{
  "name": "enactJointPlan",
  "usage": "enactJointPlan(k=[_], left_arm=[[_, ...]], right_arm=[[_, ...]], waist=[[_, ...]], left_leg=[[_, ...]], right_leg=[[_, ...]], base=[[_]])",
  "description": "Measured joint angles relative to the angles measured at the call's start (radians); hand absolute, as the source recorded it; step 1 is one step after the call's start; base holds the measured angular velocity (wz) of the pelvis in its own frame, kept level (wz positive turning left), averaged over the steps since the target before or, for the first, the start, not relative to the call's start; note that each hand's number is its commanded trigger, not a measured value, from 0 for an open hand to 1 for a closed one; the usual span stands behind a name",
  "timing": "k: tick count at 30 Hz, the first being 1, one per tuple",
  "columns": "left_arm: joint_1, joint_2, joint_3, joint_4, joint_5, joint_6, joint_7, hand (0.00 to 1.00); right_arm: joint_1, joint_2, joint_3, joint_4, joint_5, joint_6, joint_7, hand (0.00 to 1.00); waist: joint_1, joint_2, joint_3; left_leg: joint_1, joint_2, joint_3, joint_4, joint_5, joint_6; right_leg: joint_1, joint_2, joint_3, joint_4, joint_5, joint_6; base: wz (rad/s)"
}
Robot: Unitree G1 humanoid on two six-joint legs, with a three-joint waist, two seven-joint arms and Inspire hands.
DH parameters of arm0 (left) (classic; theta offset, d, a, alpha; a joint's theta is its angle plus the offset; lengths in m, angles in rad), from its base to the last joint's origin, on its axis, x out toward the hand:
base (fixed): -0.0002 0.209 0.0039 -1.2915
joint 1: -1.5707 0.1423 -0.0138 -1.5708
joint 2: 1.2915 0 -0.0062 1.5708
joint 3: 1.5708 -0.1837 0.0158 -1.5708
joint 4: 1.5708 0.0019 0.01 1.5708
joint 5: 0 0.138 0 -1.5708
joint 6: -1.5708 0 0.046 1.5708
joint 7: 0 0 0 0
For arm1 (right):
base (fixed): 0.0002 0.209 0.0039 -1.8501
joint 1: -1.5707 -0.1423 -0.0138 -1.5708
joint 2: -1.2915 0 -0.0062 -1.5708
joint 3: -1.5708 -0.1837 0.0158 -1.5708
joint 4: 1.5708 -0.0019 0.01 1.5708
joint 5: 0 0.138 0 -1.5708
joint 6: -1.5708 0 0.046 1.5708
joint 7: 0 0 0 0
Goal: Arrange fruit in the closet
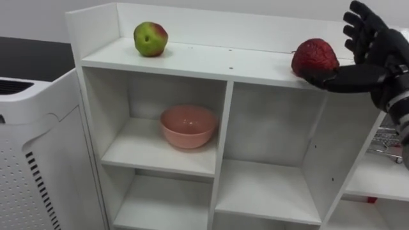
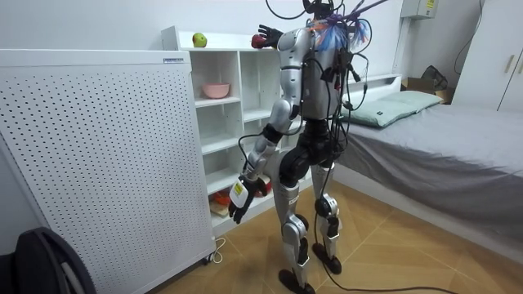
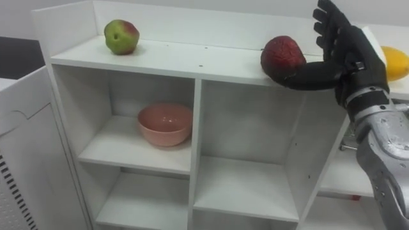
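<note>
Left eye view, step: grasping, by my judgement. The red fruit [image 1: 314, 57] sat on the closet [image 1: 211, 61] top board near its front edge, well apart from the green-red apple [image 1: 151, 38].
Left eye view, right hand [image 1: 377, 48]: fingers straight, spread and upright; thumb stretched along the fruit's lower side, touching but not clamped.
Room view, stance: the robot stood before the closet with its right arm raised. The left hand [image 2: 239, 204] hung by its thigh; open or closed could not be told.
Right eye view, neighbours: a yellow fruit [image 3: 396, 62] lay just beyond the hand.
Next move: probably curling the fingers down over the fruit.
</note>
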Motion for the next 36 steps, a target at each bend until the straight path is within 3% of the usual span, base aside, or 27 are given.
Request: enactJointPlan(k=[4, 15, 17, 18, 19, 20, 21, 36], left_arm=[[-0.024, 0.014, 0.002, 0.0, 0.0, 0.001, -0.002, 0.0], [-0.034, 0.018, 0.017, -0.023, -0.001, 0.013, -0.023, 0.0], [-0.034, 0.018, 0.018, -0.023, -0.001, 0.022, -0.031, 0.0], [-0.034, 0.018, 0.018, -0.023, -0.001, 0.023, -0.036, 0.0], [-0.034, 0.019, 0.018, -0.023, -0.001, 0.027, -0.043, 0.0], [-0.034, 0.02, 0.018, -0.023, -0.002, 0.03, -0.048, 0.0], [-0.034, 0.021, 0.018, -0.023, -0.002, 0.031, -0.051, 0.0], [-0.062, 0.026, 0.014, -0.023, -0.003, 0.073, -0.071, 0.0]], right_arm=[[-0.019, -0.01, 0.0, 0.035, 0.005, 0.0, 0.007, 0.0], [-0.031, -0.029, 0.002, 0.08, 0.008, 0.002, 0.063, 0.0], [-0.038, -0.035, 0.002, 0.106, 0.008, 0.003, 0.084, 0.12], [-0.041, -0.036, 0.002, 0.108, 0.007, 0.009, 0.086, 0.51], [-0.047, -0.039, 0.004, 0.108, 0.005, 0.024, 0.092, 0.72], [-0.049, -0.043, 0.005, 0.108, 0.003, 0.03, 0.103, 0.8], [-0.049, -0.046, 0.006, 0.108, 0.002, 0.034, 0.108, 0.98], [-0.059, -0.064, 0.009, 0.113, -0.073, 0.041, 0.179, 1.0]], waist=[[0.001, -0.004, -0.0025], [0.003, -0.004, -0.0042], [0.002, -0.003, -0.0058], [0.002, -0.003, -0.006], [0.001, -0.002, -0.0067], [0.0, -0.001, -0.0071], [-0.001, -0.001, -0.0074], [0.005, 0.002, -0.0073]], left_leg=[[-0.003, -0.001, -0.004, 0.002, 0.0, 0.0], [0.001, -0.001, -0.003, 0.007, 0.0, 0.0], [0.004, -0.001, -0.004, 0.007, 0.0, 0.0], [0.004, -0.001, -0.003, 0.007, 0.0, 0.0], [0.004, -0.001, -0.004, 0.008, 0.0, 0.0], [0.004, 0.0, -0.004, 0.007, 0.001, 0.0], [0.004, 0.0, -0.004, 0.007, 0.001, -0.001], [0.004, 0.001, -0.016, -0.008, 0.003, -0.005]], right_leg=[[-0.001, 0.0, -0.004, 0.0, 0.0, 0.0], [0.004, -0.001, -0.003, 0.0, 0.0, 0.0], [0.008, -0.001, -0.004, 0.0, 0.0, -0.001], [0.008, -0.001, -0.004, 0.0, 0.0, -0.001], [0.008, -0.001, -0.004, 0.0, 0.001, -0.001], [0.008, -0.001, -0.004, 0.0, 0.001, -0.001], [0.008, 0.0, -0.004, 0.0, 0.001, -0.002], [0.012, 0.002, -0.011, 0.0, 0.001, -0.002]], base=[[0.02], [0.0], [0.0], [0.0], [0.0], [0.0], [0.0], [0.01]])
